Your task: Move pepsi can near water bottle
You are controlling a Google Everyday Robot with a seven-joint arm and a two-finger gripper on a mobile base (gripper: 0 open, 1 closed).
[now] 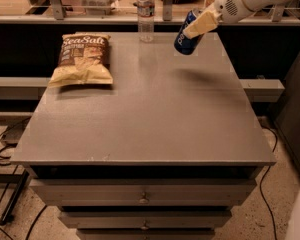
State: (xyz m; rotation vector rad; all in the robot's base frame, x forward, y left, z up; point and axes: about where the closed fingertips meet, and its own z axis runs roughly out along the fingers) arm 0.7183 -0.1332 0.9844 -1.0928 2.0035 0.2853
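Note:
The pepsi can is dark blue, tilted, and held in the air above the table's far right part. My gripper is shut on the pepsi can, its cream fingers clamped over the can's upper side; the white arm reaches in from the upper right. The water bottle stands upright at the table's far edge, left of the can, with a clear gap between them.
A Sea Salt chip bag lies on the far left of the grey table. Drawers sit under the table front. A railing and shelf run behind the far edge. Cables lie on the floor at left.

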